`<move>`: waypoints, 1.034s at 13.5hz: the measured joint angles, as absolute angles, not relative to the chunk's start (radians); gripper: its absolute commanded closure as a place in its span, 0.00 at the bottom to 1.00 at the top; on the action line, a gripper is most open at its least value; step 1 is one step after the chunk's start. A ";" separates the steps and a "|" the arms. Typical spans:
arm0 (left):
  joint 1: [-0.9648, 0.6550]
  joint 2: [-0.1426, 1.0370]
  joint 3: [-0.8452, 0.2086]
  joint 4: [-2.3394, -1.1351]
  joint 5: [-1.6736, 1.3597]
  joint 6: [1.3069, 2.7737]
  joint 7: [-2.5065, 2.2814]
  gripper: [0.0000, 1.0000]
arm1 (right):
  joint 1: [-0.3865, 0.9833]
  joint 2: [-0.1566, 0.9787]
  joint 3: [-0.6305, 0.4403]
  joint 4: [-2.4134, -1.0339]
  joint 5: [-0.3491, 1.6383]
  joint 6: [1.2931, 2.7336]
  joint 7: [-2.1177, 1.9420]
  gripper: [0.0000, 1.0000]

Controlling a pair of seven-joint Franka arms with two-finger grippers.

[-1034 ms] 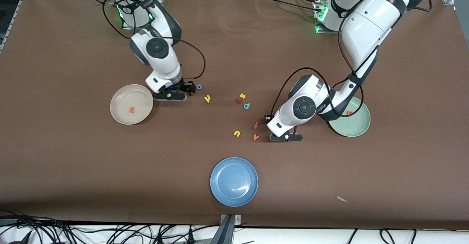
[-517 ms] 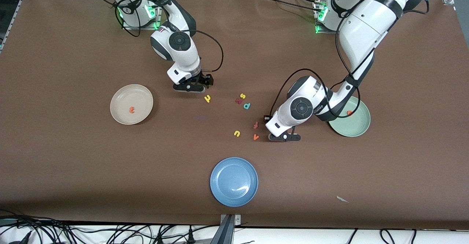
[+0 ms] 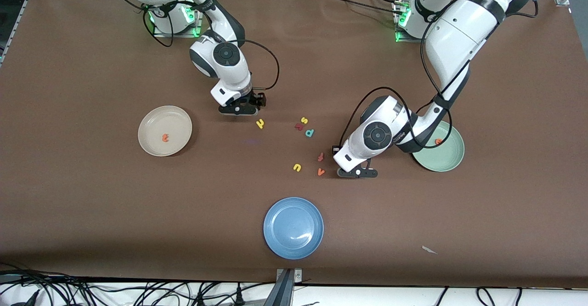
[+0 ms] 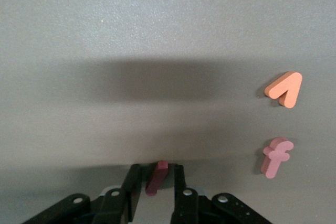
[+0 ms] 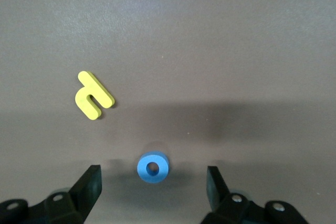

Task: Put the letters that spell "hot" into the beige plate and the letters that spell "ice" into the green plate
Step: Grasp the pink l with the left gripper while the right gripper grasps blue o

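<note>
**Both arms poised over letters, two plates one letter full**

You have the beige plate (image 3: 151, 121) holding only the orange "t" (image 3: 165, 137) and the green plate (image 3: 442, 160) holding only the orange "e" (image 3: 438, 141).

The right gripper (image 3: 239, 110) is down at the table, jaws spread wide around the blue "o" (image 5: 153, 168), nothing grasped. The left gripper (image 3: 357, 172) is down just beside the orange "v" (image 4: 284, 88), jaws drawn in narrow on either side of the dark red "i" (image 4: 157, 177), with slivers of gap showing, so not yet pinching.

The "i" is the likelier trouble. Its long axis runs along the slot between the jaws but slightly skewed, so a squeeze could twist it or flick it out.

The "o" lies flat, hole up, with no long axis. An off-centre closure could squirt it toward the yellow "h" (image 5: 93, 102) nearby.
</note>
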State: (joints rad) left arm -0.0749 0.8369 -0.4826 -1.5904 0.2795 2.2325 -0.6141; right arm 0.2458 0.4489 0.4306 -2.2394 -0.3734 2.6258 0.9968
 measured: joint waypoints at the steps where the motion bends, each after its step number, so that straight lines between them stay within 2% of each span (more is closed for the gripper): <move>1: -0.075 0.837 -0.483 -1.590 0.279 2.233 -0.621 0.88 | 0.246 0.451 0.430 -2.242 -0.375 2.630 0.997 0.13; 3: -0.075 0.837 -0.483 -1.590 0.279 2.233 -0.625 1.00 | 0.246 0.452 0.430 -2.244 -0.379 2.631 0.997 0.17; 6: -0.078 0.837 -0.483 -1.590 0.279 2.233 -0.630 1.00 | 0.246 0.453 0.430 -2.244 -0.394 2.631 0.997 0.24; 10: -0.067 0.832 -0.480 -1.561 0.279 2.220 -0.643 1.00 | 0.246 0.457 0.429 -2.247 -0.400 2.631 0.997 0.27; 12: -0.029 0.798 -0.488 -1.531 0.266 2.115 -0.642 1.00 | 0.246 0.462 0.429 -2.247 -0.408 2.632 0.997 0.29; 14: 0.038 0.723 -0.511 -1.517 0.248 1.959 -0.600 1.00 | 0.247 0.466 0.429 -2.248 -0.413 2.633 0.997 0.36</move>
State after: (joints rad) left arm 0.0377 0.7226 -0.5110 -1.5168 0.2485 1.9591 -0.5997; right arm 0.2469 0.4659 0.4289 -2.2480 -0.4129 2.6327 0.9968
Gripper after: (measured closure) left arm 0.894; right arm 0.286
